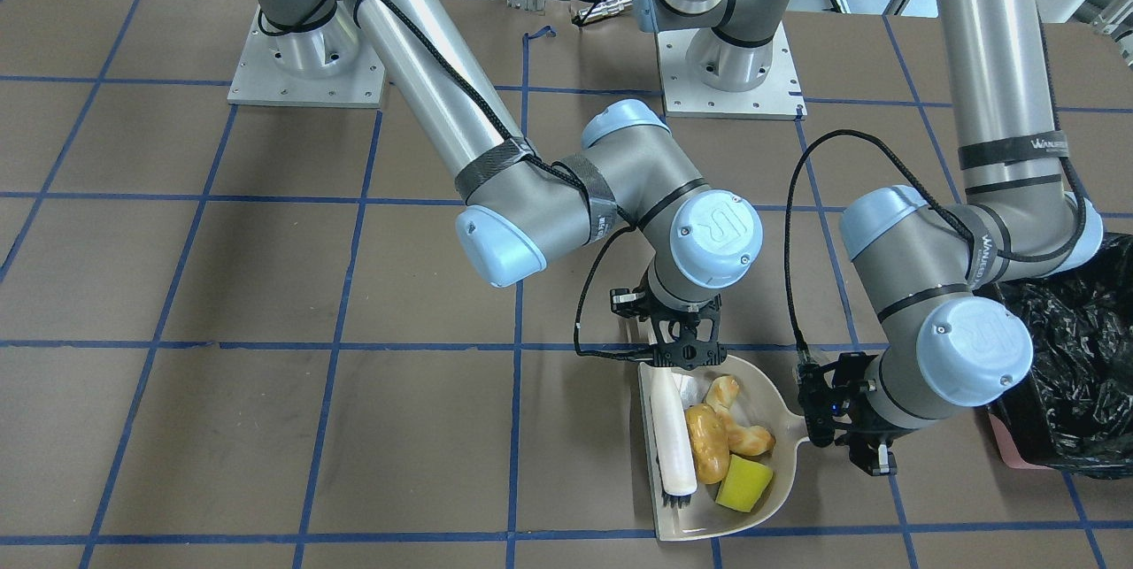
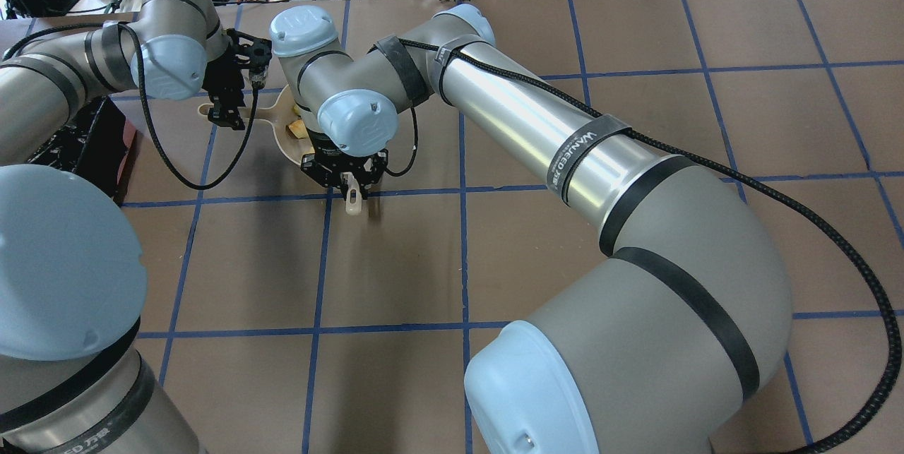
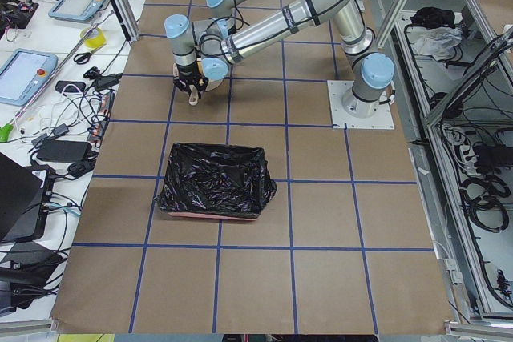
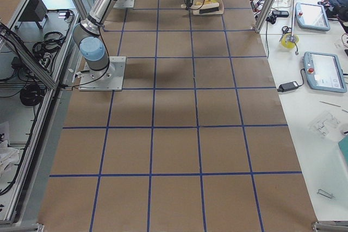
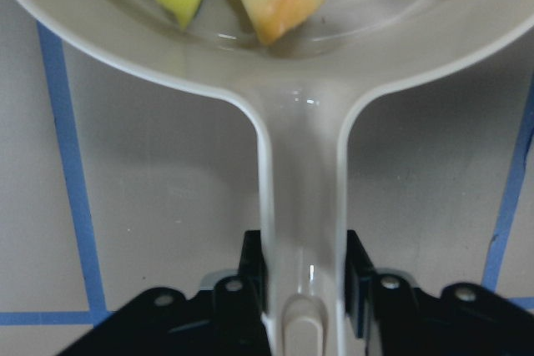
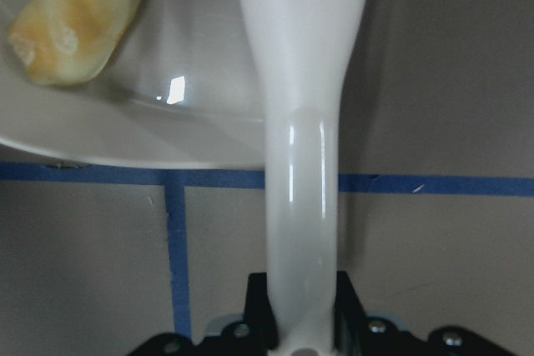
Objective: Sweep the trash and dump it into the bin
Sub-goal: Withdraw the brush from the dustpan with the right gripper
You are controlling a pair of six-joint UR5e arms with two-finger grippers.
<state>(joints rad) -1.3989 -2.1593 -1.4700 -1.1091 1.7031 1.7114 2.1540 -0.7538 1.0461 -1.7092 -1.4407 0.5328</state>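
Observation:
A beige dustpan (image 1: 761, 392) lies on the table and holds the trash: a tan croissant (image 1: 736, 424), a golden-brown lumpy oval (image 1: 706, 449) and a yellow sponge wedge (image 1: 743, 482). My left gripper (image 1: 845, 432) is shut on the dustpan's handle (image 5: 302, 206). My right gripper (image 1: 683, 355) is shut on the handle (image 6: 304, 164) of a white brush (image 1: 670, 438), which lies in the pan beside the trash. The bin (image 1: 1067, 348), lined with a black bag, stands just beyond my left arm. It also shows in the exterior left view (image 3: 212, 182).
The brown table (image 1: 265, 286) has a grid of blue tape lines. Both arm bases (image 1: 305, 65) stand at the far edge. My right arm's long forearm (image 2: 537, 129) crosses over the table toward the dustpan (image 2: 279, 140).

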